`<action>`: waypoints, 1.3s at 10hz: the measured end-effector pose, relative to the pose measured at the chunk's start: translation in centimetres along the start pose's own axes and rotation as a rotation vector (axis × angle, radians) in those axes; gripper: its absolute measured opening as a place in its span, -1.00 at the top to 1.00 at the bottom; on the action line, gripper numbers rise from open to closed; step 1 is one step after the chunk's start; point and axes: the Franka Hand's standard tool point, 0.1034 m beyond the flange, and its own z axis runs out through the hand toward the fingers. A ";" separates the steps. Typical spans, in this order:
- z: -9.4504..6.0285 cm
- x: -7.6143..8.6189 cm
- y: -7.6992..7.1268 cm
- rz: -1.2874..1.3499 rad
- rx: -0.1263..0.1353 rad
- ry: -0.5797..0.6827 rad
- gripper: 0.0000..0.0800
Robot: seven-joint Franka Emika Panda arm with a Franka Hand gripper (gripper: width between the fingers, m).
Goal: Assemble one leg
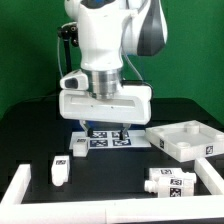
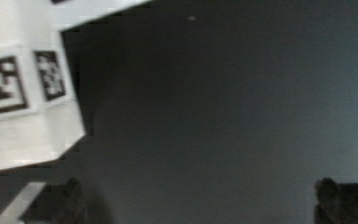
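Note:
My gripper (image 1: 104,128) hangs over the black table, just in front of the marker board (image 1: 105,139). In the wrist view the gripper (image 2: 197,206) is open, with only bare dark table between its two fingertips (image 2: 53,205). A white leg (image 1: 78,146) with marker tags lies just to the exterior view's left of the gripper. It also shows in the wrist view (image 2: 25,105), off to one side and outside the jaws. A second white leg (image 1: 60,169) lies nearer the front. A third leg (image 1: 170,183) lies at the front right. The white square top (image 1: 185,139) sits at the right.
A white rail (image 1: 18,187) borders the front left of the table, and another white rail piece (image 1: 214,178) stands at the front right. A green backdrop stands behind the arm.

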 end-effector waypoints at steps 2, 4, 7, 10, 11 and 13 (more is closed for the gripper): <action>-0.1 0.1 0.0 -0.002 0.001 0.001 -0.62; -0.1 0.0 -1.2 -0.036 -0.006 0.015 -0.62; -2.5 4.9 -6.5 -0.115 0.008 0.099 -0.62; -2.6 5.5 -6.9 -0.151 0.007 0.103 -0.62; -2.6 5.5 -6.9 -0.169 0.005 0.105 -0.62; -2.4 5.6 -7.4 -0.466 -0.032 0.142 -0.62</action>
